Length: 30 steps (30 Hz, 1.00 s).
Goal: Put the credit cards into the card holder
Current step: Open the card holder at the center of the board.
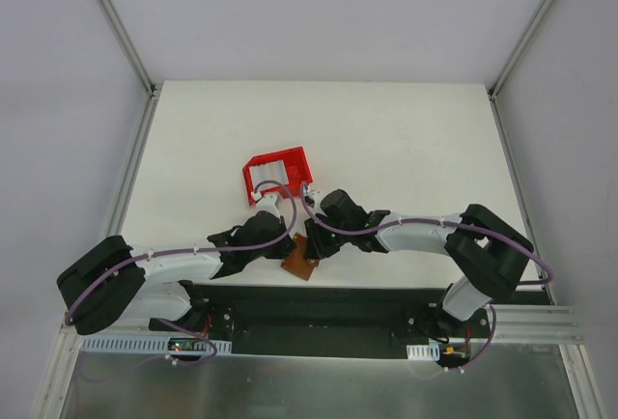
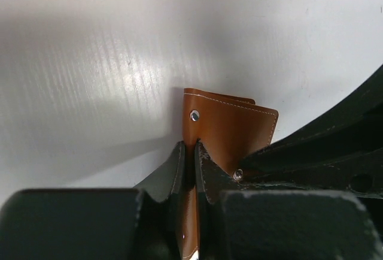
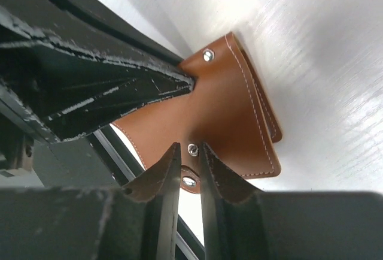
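**Card holder pinched between my two hands**

The brown leather card holder [image 2: 230, 131] lay partly unfolded, right at my fingertips, on the white table [image 1: 406, 149]. My left gripper [image 2: 192, 147] was clamped tight on one edge of its flap, the leather running up between both fingers beside a metal snap. My right gripper [image 3: 188, 149] met it from the opposite side, fingers parted by a narrow gap with the holder's small snap tab standing between them. I couldn't tell whether the pads touched it. Beyond my fingertips, farther out on the table, sat a red tray [image 1: 290, 160] holding something pale.
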Motion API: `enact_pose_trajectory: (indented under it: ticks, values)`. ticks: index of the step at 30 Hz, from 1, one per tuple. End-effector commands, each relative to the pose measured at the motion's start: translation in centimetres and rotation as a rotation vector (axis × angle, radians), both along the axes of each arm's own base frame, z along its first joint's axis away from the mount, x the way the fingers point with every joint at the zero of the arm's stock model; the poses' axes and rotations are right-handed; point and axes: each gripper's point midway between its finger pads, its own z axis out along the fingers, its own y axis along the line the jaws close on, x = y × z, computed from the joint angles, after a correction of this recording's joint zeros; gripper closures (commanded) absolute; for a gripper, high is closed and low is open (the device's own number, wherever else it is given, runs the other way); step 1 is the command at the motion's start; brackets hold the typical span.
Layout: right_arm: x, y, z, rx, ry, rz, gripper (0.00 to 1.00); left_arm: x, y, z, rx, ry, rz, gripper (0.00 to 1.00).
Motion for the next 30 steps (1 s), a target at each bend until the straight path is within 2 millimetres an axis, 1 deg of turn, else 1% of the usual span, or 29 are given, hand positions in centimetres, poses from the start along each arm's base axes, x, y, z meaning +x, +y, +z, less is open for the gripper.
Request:
enact_pose_trajectory:
  ticks: [1,6,8,10,11,13,15,16,18,19,22,23,25,27,28,29,30]
  values:
    - [-1.5,-2.1,-0.3,-0.066,-0.005,0.05,0.82,-1.0,3.3,-2.4,0.118,0.049,0.081,1.0]
    - [-2.6,-4.6,-1.4,-0.103,-0.001,0.018,0.82,-1.0,4.1,-2.5,0.135,0.048,0.115,1.0]
    - [-2.7,-5.0,-1.7,-0.107,0.008,-0.001,0.81,-1.0,4.2,-2.4,0.134,0.047,0.119,1.0]
    - [-2.9,-5.0,-2.0,-0.103,0.024,-0.016,0.81,-1.1,4.2,-2.4,0.132,0.049,0.118,1.0]
    - [-2.8,-4.7,-2.1,-0.087,0.03,-0.029,0.81,-1.2,4.3,-2.5,0.134,0.052,0.117,1.0]
    - [-2.8,-3.7,-1.9,-0.035,0.064,-0.071,0.75,-1.3,4.3,-2.6,0.128,0.06,0.122,1.0]
    - [-2.5,-2.9,-1.9,0.013,0.094,-0.127,0.73,-1.6,4.4,-2.8,0.126,0.07,0.126,0.99]
    - [-2.3,-2.4,-1.7,0.047,0.109,-0.161,0.69,-1.7,4.3,-2.8,0.121,0.076,0.129,0.98]
    - [-1.5,-1.7,-1.5,0.09,0.123,-0.229,0.66,-1.9,4.4,-2.9,0.117,0.084,0.137,0.93]
    - [-1.3,-1.4,-1.5,0.106,0.138,-0.251,0.62,-1.9,4.4,-2.9,0.115,0.087,0.143,0.91]
    - [-0.7,-0.4,-1.4,0.157,0.167,-0.306,0.61,-2.3,4.4,-3.1,0.112,0.097,0.145,0.88]
    - [-0.5,-0.3,-1.6,0.158,0.177,-0.331,0.61,-2.3,4.4,-3.1,0.11,0.097,0.145,0.87]
    - [-0.1,0.1,-1.5,0.179,0.177,-0.35,0.61,-2.5,4.3,-3.2,0.114,0.104,0.139,0.84]
    - [0.3,0.3,-1.3,0.2,0.167,-0.368,0.74,-2.5,4.2,-3.0,0.113,0.103,0.14,0.75]
    - [0.5,0.3,-1.1,0.208,0.156,-0.371,0.77,-2.5,4.3,-3.1,0.121,0.102,0.143,0.69]
    - [0.7,0.1,-1.0,0.21,0.145,-0.379,0.83,-2.4,4.5,-3.0,0.133,0.101,0.147,0.66]
    - [0.8,0.0,-0.7,0.216,0.132,-0.383,0.9,-2.4,4.7,-2.9,0.144,0.096,0.148,0.62]
